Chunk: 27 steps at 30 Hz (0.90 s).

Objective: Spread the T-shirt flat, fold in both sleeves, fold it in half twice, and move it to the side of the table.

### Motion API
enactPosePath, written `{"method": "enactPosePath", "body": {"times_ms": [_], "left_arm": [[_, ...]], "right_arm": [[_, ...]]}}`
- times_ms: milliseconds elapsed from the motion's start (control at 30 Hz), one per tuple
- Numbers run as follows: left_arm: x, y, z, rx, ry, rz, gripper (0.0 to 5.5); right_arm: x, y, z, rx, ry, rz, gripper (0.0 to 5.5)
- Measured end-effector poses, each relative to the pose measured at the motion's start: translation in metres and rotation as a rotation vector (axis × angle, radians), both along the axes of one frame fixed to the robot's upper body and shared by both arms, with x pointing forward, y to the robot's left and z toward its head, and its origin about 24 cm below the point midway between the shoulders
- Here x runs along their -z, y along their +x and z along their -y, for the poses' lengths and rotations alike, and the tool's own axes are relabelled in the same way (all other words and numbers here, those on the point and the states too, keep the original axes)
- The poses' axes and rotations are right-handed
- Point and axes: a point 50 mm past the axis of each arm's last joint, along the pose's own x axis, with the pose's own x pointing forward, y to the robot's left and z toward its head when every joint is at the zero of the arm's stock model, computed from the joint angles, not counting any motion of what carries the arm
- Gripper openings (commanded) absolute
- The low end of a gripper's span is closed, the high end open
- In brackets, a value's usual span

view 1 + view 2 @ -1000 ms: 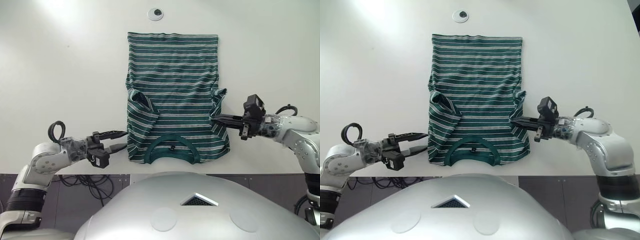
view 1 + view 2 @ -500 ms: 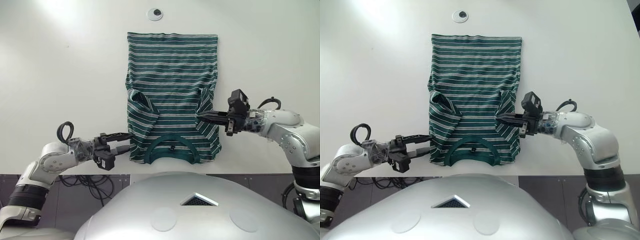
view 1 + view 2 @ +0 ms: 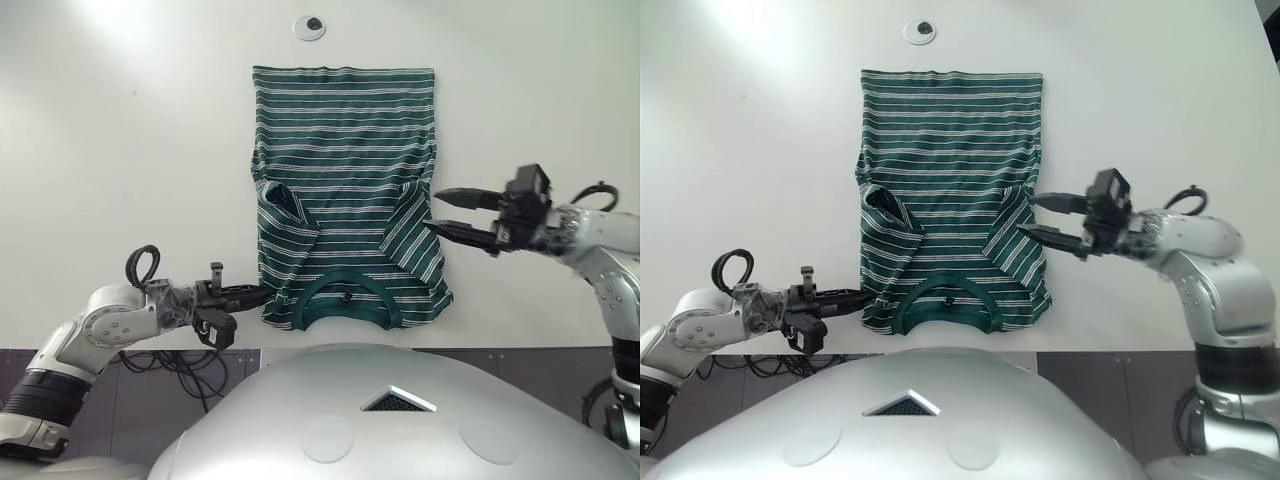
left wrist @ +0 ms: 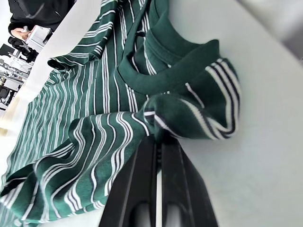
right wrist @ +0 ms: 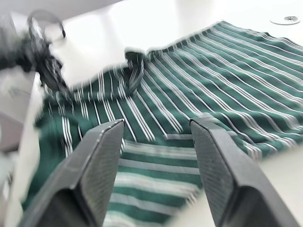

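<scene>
From the head, the green striped shirt (image 3: pixel 345 130) lies flat on the white table (image 3: pixel 120 150), hem at the far side and collar (image 3: pixel 340 295) by the near edge. A small round disc (image 3: pixel 314 26) sits on the table just beyond the hem. Both sleeves are turned in over the body: the left sleeve (image 3: pixel 282 205) bunched near the left edge, the right sleeve (image 3: pixel 410 235) lying as a slanted flap. The left gripper (image 3: pixel 255 293) is low at the shirt's near left corner, its fingers pressed together on the cloth beside the collar. The right gripper (image 3: pixel 1028 214) is at the shirt's right edge beside the folded sleeve, fingers spread wide with nothing between them. Its lower fingertip lies over the flap's edge, but contact cannot be told.

At the left wrist, the left gripper (image 4: pixel 157 142) has its two dark fingers (image 4: pixel 142 189) almost together, pinching a fold of striped cloth at their tips. The pinched corner humps up off the table (image 4: pixel 255 118) next to the collar (image 4: pixel 156 61), and the rest of the shirt (image 4: pixel 94 94) runs away beyond it.

At the right wrist, the right gripper (image 5: pixel 157 123) is wide open, its fingers (image 5: pixel 99 179) well apart and bare. The shirt (image 5: pixel 213 71) shows between and beyond them, and the disc (image 5: pixel 286 20) lies on the table (image 5: pixel 165 19) past the hem.
</scene>
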Motion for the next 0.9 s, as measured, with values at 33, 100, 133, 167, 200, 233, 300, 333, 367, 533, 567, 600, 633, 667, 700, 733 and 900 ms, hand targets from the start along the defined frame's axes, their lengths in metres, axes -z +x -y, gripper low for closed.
{"method": "enactPosePath", "body": {"times_ms": [33, 100, 133, 167, 200, 233, 300, 333, 367, 533, 567, 600, 633, 667, 700, 733, 900], "left_arm": [[0.000, -0.001, 0.001, 0.002, -0.001, -0.004, 0.00], [0.000, -0.002, 0.002, 0.006, -0.003, -0.011, 0.00], [0.000, -0.003, 0.002, 0.005, -0.005, -0.014, 0.00], [0.000, -0.003, 0.002, 0.007, -0.009, -0.016, 0.00], [-0.001, -0.003, 0.003, 0.012, -0.008, -0.018, 0.00], [-0.001, -0.004, 0.003, 0.013, -0.007, -0.021, 0.00], [-0.001, -0.005, 0.003, 0.014, -0.009, -0.029, 0.00], [-0.001, -0.006, 0.003, 0.014, -0.009, -0.034, 0.00], [-0.001, -0.006, 0.003, 0.012, -0.009, -0.036, 0.00], [-0.001, -0.006, 0.003, 0.011, -0.007, -0.038, 0.00], [-0.001, -0.006, 0.003, 0.011, -0.007, -0.038, 0.00], [-0.001, -0.006, 0.003, 0.011, -0.007, -0.038, 0.00], [-0.001, -0.006, 0.003, 0.011, -0.007, -0.037, 0.00], [-0.001, -0.006, 0.003, 0.011, -0.007, -0.038, 0.00], [-0.001, -0.006, 0.003, 0.010, -0.007, -0.038, 0.00], [-0.001, -0.006, 0.003, 0.010, -0.007, -0.038, 0.00], [-0.001, -0.006, 0.003, 0.009, -0.008, -0.038, 0.00]], "right_arm": [[0.000, -0.005, 0.007, -0.033, -0.033, 0.043, 2.50], [0.006, -0.016, 0.018, -0.107, -0.129, 0.102, 2.50], [0.012, -0.023, 0.023, -0.147, -0.183, 0.122, 2.50], [0.017, -0.030, 0.027, -0.181, -0.237, 0.131, 2.50], [0.022, -0.036, 0.034, -0.225, -0.311, 0.146, 2.50], [0.027, -0.042, 0.037, -0.261, -0.352, 0.163, 2.50], [0.034, -0.050, 0.038, -0.325, -0.381, 0.188, 2.50], [0.036, -0.054, 0.037, -0.352, -0.386, 0.204, 2.50], [0.039, -0.056, 0.037, -0.377, -0.406, 0.235, 2.50], [0.042, -0.053, 0.030, -0.436, -0.427, 0.396, 2.50], [0.044, -0.054, 0.026, -0.439, -0.410, 0.400, 2.50], [0.045, -0.055, 0.023, -0.446, -0.394, 0.403, 2.50], [0.046, -0.056, 0.021, -0.448, -0.380, 0.405, 2.50], [0.048, -0.057, 0.018, -0.452, -0.367, 0.410, 2.50], [0.048, -0.058, 0.017, -0.454, -0.360, 0.418, 2.50], [0.048, -0.058, 0.016, -0.456, -0.356, 0.427, 2.50], [0.049, -0.058, 0.009, -0.482, -0.349, 0.478, 2.25]]}}
